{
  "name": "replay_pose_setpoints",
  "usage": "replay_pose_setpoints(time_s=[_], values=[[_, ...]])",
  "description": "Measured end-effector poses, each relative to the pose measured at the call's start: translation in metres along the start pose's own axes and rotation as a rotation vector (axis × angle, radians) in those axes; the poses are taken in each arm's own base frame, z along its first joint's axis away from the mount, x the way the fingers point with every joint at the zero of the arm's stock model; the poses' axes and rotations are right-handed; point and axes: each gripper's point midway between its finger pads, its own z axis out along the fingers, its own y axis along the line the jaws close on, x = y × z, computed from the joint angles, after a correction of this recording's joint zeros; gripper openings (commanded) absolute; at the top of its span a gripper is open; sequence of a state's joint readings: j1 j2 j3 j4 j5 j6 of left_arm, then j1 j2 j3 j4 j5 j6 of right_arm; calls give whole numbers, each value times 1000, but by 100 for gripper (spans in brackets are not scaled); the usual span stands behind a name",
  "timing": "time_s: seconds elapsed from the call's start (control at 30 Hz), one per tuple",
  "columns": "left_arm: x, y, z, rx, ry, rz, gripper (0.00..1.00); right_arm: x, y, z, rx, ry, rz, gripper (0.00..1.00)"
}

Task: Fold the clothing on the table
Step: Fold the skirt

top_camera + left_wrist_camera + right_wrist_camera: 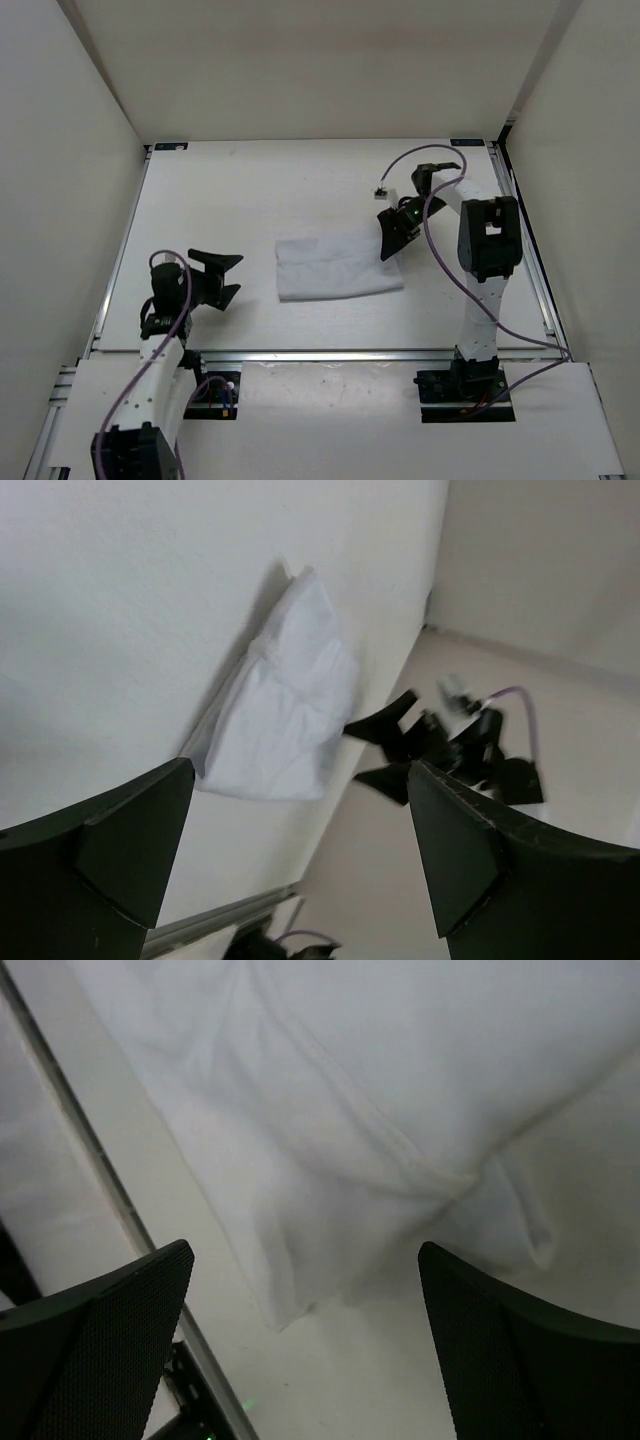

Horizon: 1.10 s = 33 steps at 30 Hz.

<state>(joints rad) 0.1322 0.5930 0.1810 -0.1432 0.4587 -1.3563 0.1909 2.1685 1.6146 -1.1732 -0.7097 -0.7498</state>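
Right wrist view: the right gripper has its jaws wide apart with nothing between them, hanging over a seamed edge of the clothing, though whether the tips brush the fabric I can't quite tell. On the top view the left gripper is spread open too, empty, near the cloth's left end. The clothing lies mid-way across the table as a flat rectangle, long axis left to right, right end angled slightly away; best to rise straight up so no fingertip drags the fold.
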Motion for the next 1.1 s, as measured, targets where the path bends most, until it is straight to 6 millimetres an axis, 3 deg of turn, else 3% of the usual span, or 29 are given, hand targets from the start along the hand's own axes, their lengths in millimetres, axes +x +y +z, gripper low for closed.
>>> replay_pose_setpoints(time_s=[0.07,0.13,0.2,0.23,0.27,0.33,0.37,0.43,0.57,0.63,0.73,0.77,0.8,0.87,0.97,1.1], values=[[9,-11,5,-41,44,85,99,-16,-11,-17,63,-69,-10,97],[22,-40,13,-40,89,222,99,-33,-23,-35,117,-134,-29,84],[38,-72,23,-2,139,349,99,-48,-29,-48,152,-171,-54,57],[46,-85,28,20,160,396,99,-55,-29,-51,160,-178,-70,52],[53,-96,34,40,176,442,99,-63,-27,-53,162,-177,-80,51],[66,-105,47,50,209,506,99,-80,-24,-49,153,-172,-108,71],[73,-106,54,43,228,537,99,-87,-23,-46,143,-167,-118,74],[86,-104,68,17,269,586,96,-95,-24,-34,113,-141,-121,84],[117,-89,96,-39,372,656,84,-86,-34,-12,58,-88,-56,87],[129,-75,105,-72,419,668,69,-77,-39,-10,44,-69,-16,85],[147,-51,113,-120,498,675,54,-71,-42,-12,41,-58,-7,72],[153,-44,115,-137,524,677,52,-71,-42,-13,42,-57,-14,58],[157,-37,118,-153,543,683,51,-73,-41,-14,44,-58,-31,51],[165,-25,120,-179,571,689,35,-75,-38,-12,42,-51,-62,31],[169,-19,118,-190,594,692,30,-78,-26,-4,38,-25,-120,18],[161,-17,119,-198,587,706,30,-80,-1,10,17,14,-180,15]])
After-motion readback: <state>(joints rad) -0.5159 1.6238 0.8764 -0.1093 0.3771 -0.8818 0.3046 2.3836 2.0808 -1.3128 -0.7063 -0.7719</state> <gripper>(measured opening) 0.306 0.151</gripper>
